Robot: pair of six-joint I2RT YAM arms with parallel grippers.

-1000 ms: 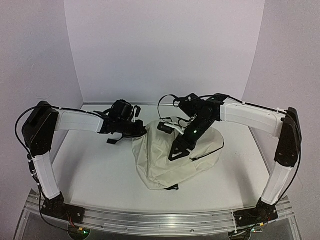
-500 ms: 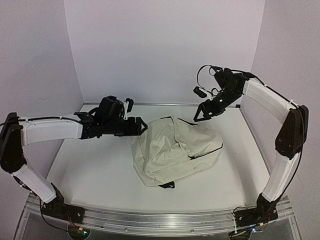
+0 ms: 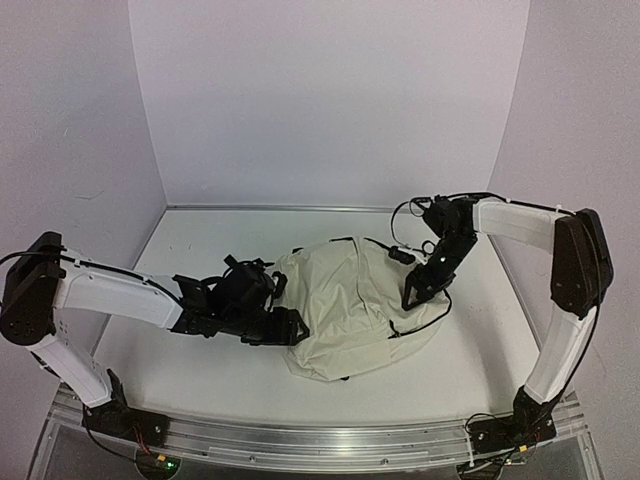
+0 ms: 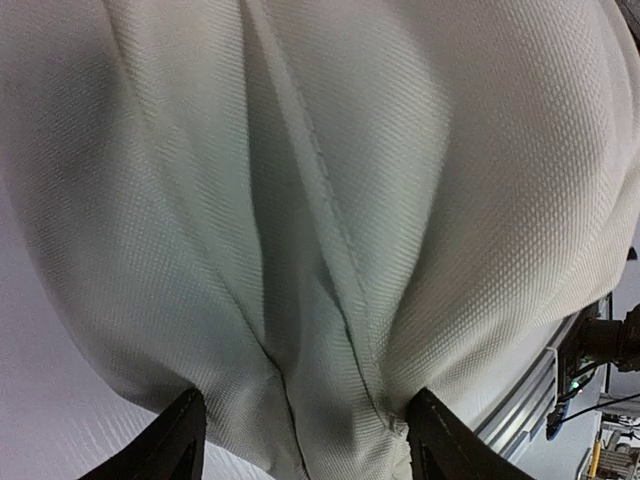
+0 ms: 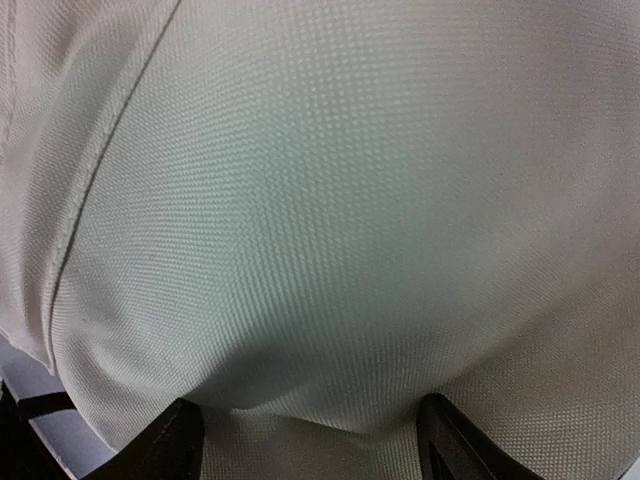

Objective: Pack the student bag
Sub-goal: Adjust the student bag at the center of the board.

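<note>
The student bag (image 3: 345, 300), a big cream fabric backpack with black zipper lines, lies in the middle of the table. My left gripper (image 3: 287, 326) presses low against its near-left side. In the left wrist view its two black fingers (image 4: 183, 440) stand wide apart, open, with a seamed fold of the bag (image 4: 320, 230) bulging between them. My right gripper (image 3: 414, 294) is against the bag's right side. In the right wrist view its jaws are also open, and the bag's smooth fabric (image 5: 330, 220) fills the space in front of the fingers (image 5: 452, 442).
White walls close the table (image 3: 190, 245) at the back and on both sides. The metal rail (image 3: 320, 440) with the arm bases runs along the near edge. A black strap (image 3: 345, 376) peeks from under the bag's near side.
Both arms came down onto the bag: the left swung from the back left to its near-left side, the right dropped from high at the back right to its right side. The bag looks fuller.
</note>
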